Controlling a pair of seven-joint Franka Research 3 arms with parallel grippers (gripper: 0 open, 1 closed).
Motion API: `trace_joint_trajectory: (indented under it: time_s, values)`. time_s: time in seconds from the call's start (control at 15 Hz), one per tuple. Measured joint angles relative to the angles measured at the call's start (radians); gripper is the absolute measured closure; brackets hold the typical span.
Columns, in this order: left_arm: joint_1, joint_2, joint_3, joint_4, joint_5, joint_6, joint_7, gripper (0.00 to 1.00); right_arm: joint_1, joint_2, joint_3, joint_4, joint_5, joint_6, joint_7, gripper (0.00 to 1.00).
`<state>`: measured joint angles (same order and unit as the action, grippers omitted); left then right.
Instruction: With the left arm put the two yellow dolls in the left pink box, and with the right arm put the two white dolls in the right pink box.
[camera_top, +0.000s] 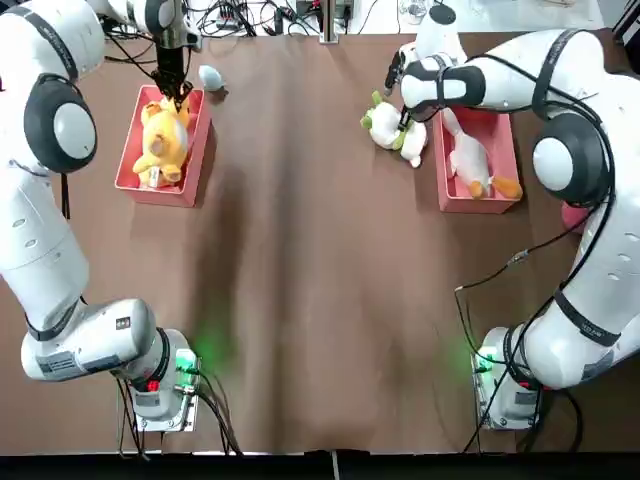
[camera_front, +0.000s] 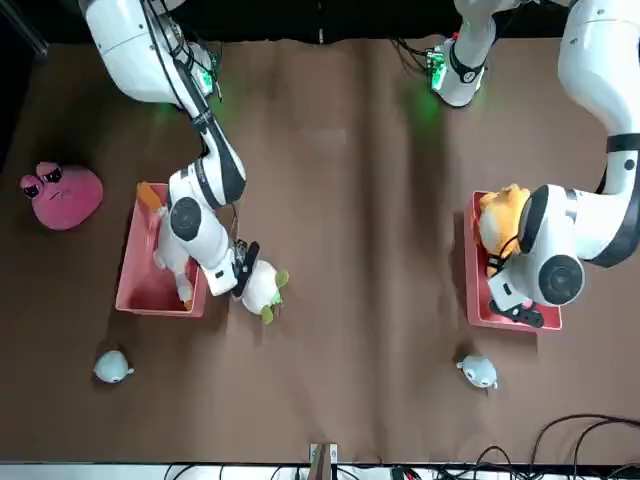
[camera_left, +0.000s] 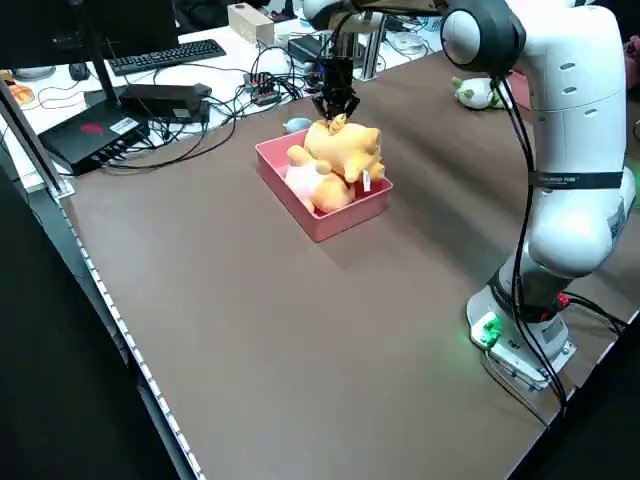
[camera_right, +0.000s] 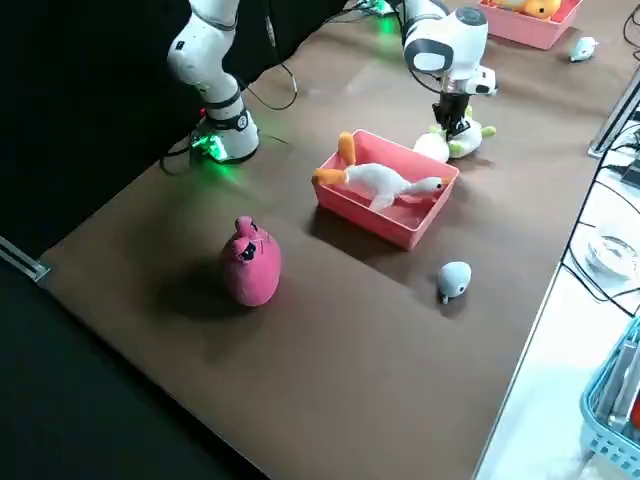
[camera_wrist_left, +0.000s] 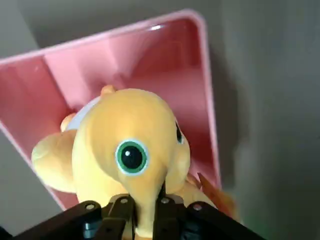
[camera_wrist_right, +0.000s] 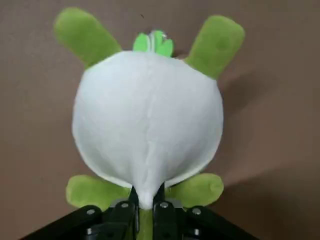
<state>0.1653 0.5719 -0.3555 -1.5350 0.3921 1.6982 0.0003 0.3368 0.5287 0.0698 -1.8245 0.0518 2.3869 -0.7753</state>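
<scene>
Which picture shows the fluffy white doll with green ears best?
The right wrist view: the white plush doll with green ears fills it, pinched by the right gripper. Top, front and right side views show it small beside the right pink box; the left side view shows it tiny.

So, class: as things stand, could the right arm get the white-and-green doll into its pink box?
Probably yes. The right claw is already shut on the white-and-green doll, right beside the right pink box, which holds only a white goose doll with room left.

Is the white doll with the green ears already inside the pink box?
No: the white doll with green ears lies on the table beside the right pink box, pinched by the right gripper; only the white goose lies inside.
</scene>
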Motion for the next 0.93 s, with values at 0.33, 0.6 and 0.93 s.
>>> trace_joint_trajectory:
  time_s: [0.33,0.6,0.93]
  values:
    - [-0.011,0.046,0.000,-0.002,0.000,0.064,-0.005,0.87,-0.014,-0.107,0.001,0.010,0.002,-0.086,0.180,0.88]
    - [-0.006,0.054,0.000,-0.013,0.000,0.069,-0.005,0.85,-0.043,-0.290,-0.008,0.022,0.001,-0.306,0.468,0.88]
    - [-0.005,0.053,-0.003,-0.011,0.000,0.084,-0.020,0.44,-0.227,-0.434,-0.023,-0.088,0.000,-0.414,0.562,0.88]
